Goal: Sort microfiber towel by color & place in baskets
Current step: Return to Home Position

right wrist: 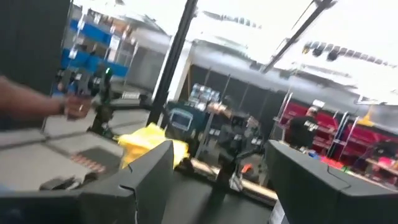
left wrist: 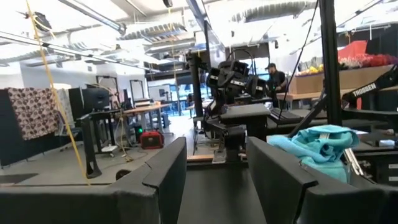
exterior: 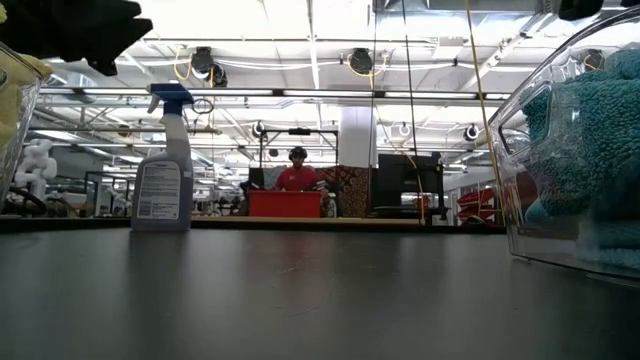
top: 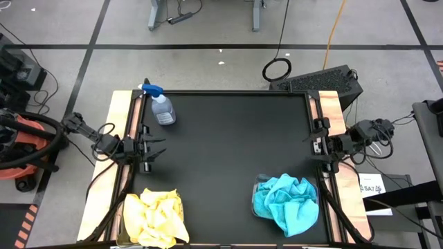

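The yellow microfiber towels [top: 155,216] lie heaped in the clear basket at the table's near left corner; they show in the right wrist view [right wrist: 149,142]. The turquoise towels [top: 287,202] fill the other clear basket [exterior: 560,150] at the near right and show in the left wrist view [left wrist: 320,146]. My left gripper [top: 155,147] hangs open at the table's left edge, touching nothing. My right gripper [top: 309,146] hangs open at the right edge, also empty.
A clear spray bottle with a blue trigger [top: 159,105] stands at the far left corner of the black table [top: 228,145]. Wooden strips run along both side edges. People stand in the room beyond the table; a hand [right wrist: 74,107] shows in the right wrist view.
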